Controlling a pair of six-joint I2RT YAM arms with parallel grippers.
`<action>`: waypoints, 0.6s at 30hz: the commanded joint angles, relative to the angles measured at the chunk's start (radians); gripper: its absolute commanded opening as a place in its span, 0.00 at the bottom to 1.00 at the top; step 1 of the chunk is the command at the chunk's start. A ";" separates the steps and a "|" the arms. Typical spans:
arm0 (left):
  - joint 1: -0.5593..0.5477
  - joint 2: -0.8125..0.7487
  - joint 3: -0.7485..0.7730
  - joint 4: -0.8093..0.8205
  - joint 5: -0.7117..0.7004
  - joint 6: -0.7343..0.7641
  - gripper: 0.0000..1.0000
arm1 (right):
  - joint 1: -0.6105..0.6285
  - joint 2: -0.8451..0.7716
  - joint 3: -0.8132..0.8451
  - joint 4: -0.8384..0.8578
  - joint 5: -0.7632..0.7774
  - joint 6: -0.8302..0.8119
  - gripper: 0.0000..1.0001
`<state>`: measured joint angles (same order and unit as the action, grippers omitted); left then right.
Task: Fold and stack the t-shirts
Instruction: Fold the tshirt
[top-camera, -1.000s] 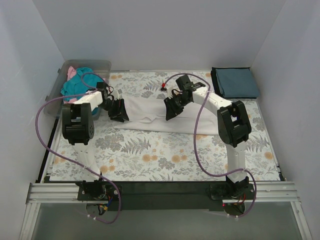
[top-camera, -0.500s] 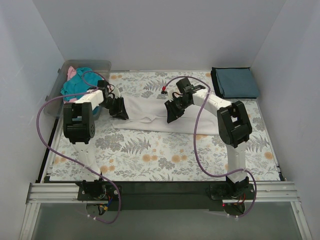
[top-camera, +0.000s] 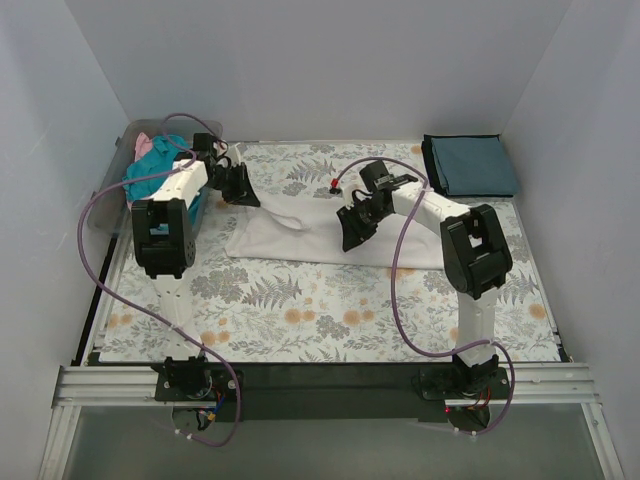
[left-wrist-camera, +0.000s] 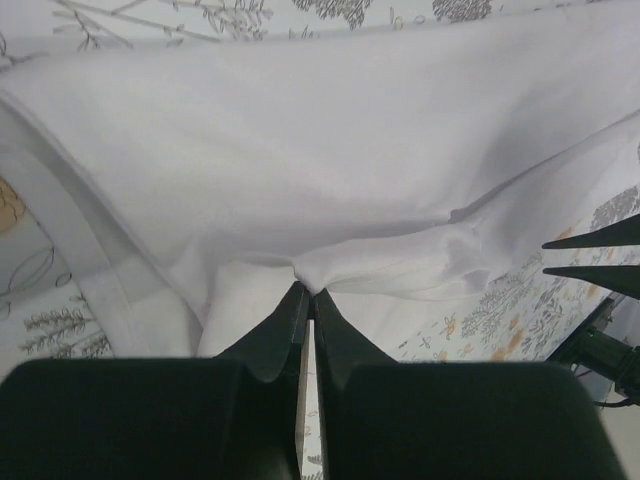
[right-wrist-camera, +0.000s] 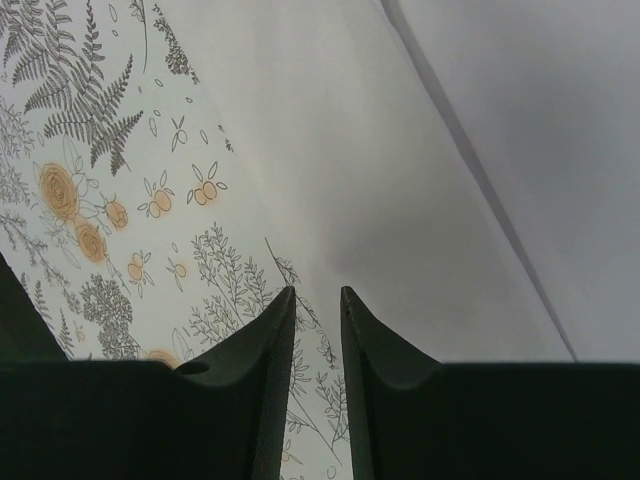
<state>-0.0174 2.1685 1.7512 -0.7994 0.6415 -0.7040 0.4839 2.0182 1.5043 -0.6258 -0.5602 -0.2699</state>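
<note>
The white t-shirt (top-camera: 300, 238) lies stretched across the middle of the floral table cover (top-camera: 300, 310). My left gripper (top-camera: 243, 188) is shut on a pinch of the shirt's left part and holds it lifted near the bin; the left wrist view shows the jaws (left-wrist-camera: 308, 290) closed on bunched white cloth (left-wrist-camera: 300, 150). My right gripper (top-camera: 350, 230) is low at the shirt's right part. In the right wrist view its jaws (right-wrist-camera: 315, 292) stand narrowly apart and empty over the shirt's edge (right-wrist-camera: 480, 120). A folded dark slate-blue t-shirt (top-camera: 468, 165) lies at the back right.
A clear plastic bin (top-camera: 205, 130) at the back left holds teal (top-camera: 160, 170) and pink (top-camera: 145, 147) t-shirts. A small red-tipped object (top-camera: 328, 177) is part of my right gripper's cable. White walls close in the back and both sides.
My left gripper has moved back and up toward the bin, lifting the shirt's left part with it. My right gripper has shifted slightly toward the front right and stays low on the shirt.
</note>
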 joint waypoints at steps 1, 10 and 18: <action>-0.006 0.059 0.088 -0.011 0.058 -0.026 0.00 | -0.007 -0.058 -0.013 0.009 0.003 -0.023 0.31; -0.006 0.055 0.124 0.064 0.142 -0.060 0.31 | -0.018 -0.096 -0.050 0.005 0.029 -0.046 0.31; -0.021 -0.151 -0.142 0.109 0.173 -0.014 0.24 | -0.140 -0.124 -0.049 -0.014 0.083 -0.086 0.27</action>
<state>-0.0238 2.1429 1.6749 -0.7090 0.7509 -0.7353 0.4091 1.9488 1.4567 -0.6270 -0.5159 -0.3191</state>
